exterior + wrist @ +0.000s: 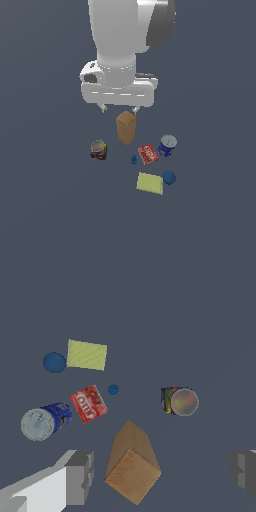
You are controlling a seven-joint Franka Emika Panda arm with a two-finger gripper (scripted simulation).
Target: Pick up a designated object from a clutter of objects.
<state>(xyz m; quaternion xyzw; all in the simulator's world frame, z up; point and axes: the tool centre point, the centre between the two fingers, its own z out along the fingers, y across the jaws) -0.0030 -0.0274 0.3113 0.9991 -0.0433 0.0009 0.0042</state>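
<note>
The tall brown box (126,127) stands upright among the clutter and is the tallest item; in the wrist view its top face (132,476) lies between my two fingers. My gripper (119,108) hangs just above the box, open and empty, its fingertips (104,108) near the box's top. The wrist view shows my gripper (162,473) with one finger (80,476) on each side of the box, apart from it.
A multicoloured jar (98,149) stands at the exterior view's left of the box. A red packet (148,154), blue-white can (167,145), tiny blue piece (134,160), blue ball (169,177) and yellow-green pad (150,183) lie at its right and front.
</note>
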